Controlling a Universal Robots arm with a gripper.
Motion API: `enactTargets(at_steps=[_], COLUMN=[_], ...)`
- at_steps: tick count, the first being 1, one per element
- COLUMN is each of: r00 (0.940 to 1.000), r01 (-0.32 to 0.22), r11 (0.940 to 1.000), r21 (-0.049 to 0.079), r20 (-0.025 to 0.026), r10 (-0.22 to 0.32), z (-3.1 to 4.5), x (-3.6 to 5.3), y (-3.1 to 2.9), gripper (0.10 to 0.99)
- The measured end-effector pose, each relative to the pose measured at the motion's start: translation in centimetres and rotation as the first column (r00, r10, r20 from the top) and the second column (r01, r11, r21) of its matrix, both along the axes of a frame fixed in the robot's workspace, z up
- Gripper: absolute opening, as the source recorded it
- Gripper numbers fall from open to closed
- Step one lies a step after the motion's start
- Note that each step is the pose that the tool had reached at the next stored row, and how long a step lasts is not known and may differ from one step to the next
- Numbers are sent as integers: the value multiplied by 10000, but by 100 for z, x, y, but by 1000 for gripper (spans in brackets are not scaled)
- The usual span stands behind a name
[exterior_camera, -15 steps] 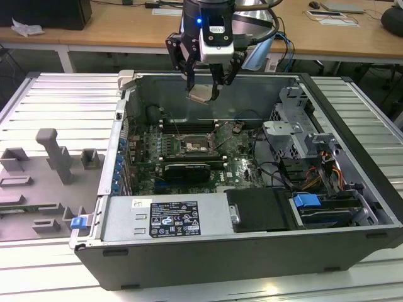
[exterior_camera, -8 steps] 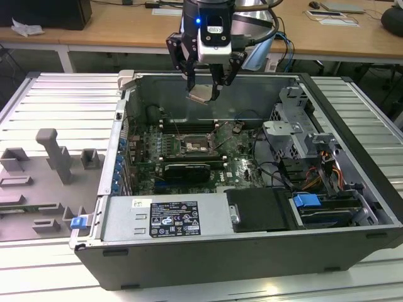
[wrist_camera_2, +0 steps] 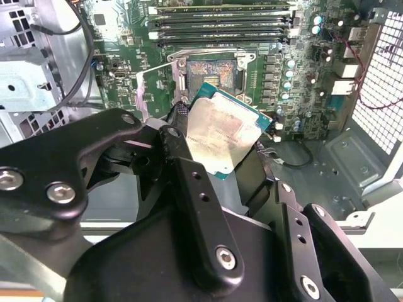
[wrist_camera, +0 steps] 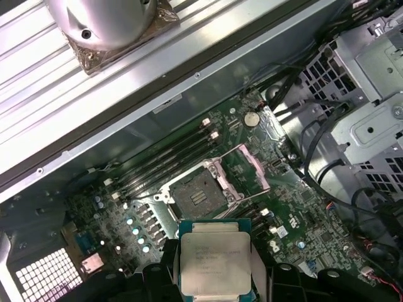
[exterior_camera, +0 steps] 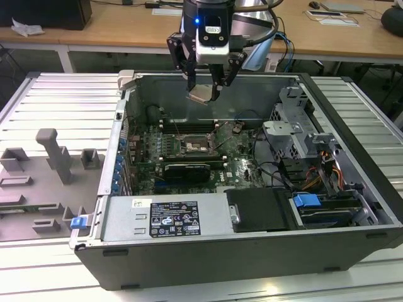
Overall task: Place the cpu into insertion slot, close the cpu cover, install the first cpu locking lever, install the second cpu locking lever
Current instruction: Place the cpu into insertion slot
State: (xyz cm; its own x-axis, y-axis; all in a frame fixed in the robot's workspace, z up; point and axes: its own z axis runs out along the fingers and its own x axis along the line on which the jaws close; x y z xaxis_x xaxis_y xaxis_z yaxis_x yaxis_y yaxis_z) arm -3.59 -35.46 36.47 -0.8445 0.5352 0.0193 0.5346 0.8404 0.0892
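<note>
Exterior view, gripper (exterior_camera: 203, 89): pressed together on the cpu (exterior_camera: 203, 95), which is held tilted above the open computer case (exterior_camera: 189, 264).
Exterior view, insertion slot (exterior_camera: 196, 146): seen on the green board at six o'clock from the cpu, well apart from it.
Exterior view, neighbours: memory slots (exterior_camera: 189, 123) are set at twelve o'clock of the insertion slot, a black card (exterior_camera: 186, 170) at six o'clock.
Second wrist view, cpu (wrist_camera_2: 217, 129): pinched by opposite edges between the black fingers (wrist_camera_2: 179, 141), metal top shown.
Second wrist view, cpu cover (wrist_camera_2: 153, 85): raised open beside the insertion slot (wrist_camera_2: 211, 69).
First wrist view, cpu (wrist_camera: 214, 251): gripped clear of the bare insertion slot (wrist_camera: 198, 196); the cpu cover (wrist_camera: 252, 168) is swung up alongside.
</note>
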Motion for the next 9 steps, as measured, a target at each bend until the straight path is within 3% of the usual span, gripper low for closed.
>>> enactTargets(at_steps=[9], r00=[9992], r01=[409], r11=[9992], r21=[-1], r20=[-1], r10=[-409], z=[-3], x=[0], y=[0], gripper=[541])
